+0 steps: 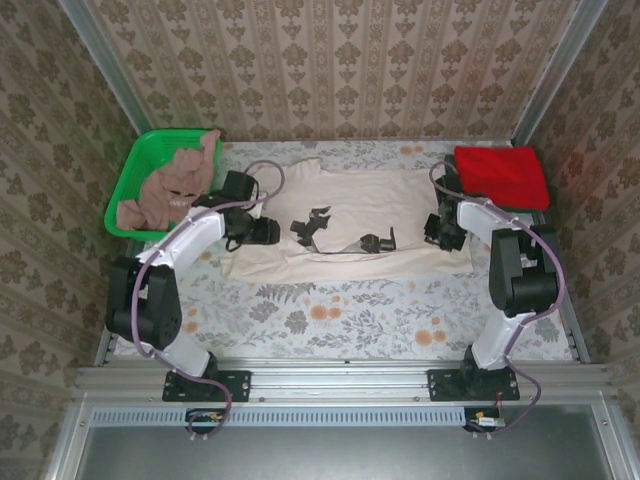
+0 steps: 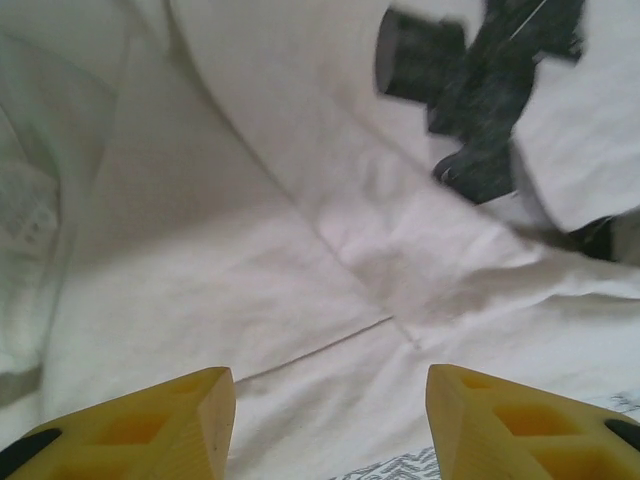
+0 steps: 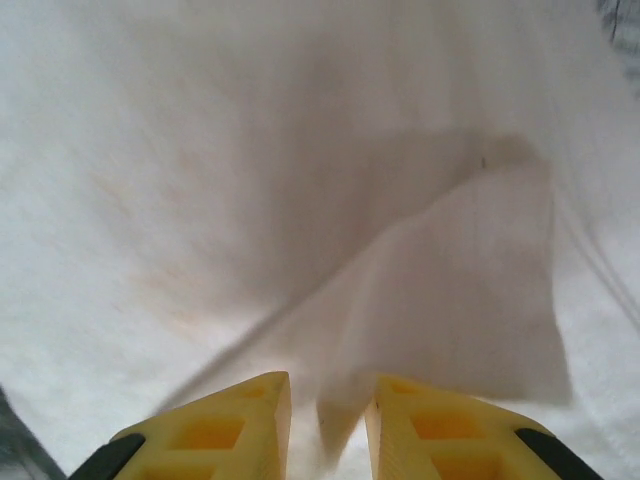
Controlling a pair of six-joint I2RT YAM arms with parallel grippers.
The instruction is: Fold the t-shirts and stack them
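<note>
Top external: floral tablecloth (image 1: 330, 315), patterned wallpaper (image 1: 340, 70)

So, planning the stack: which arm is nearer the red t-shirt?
Right. The right arm has its jaws just near-left of the red t-shirt, at the right edge of the cream t-shirt; the left arm is across that shirt, beside the green basket.

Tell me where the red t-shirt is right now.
In the top view, the red t-shirt lies folded at the far right corner of the table, just right of the spread-out cream shirt.
</note>
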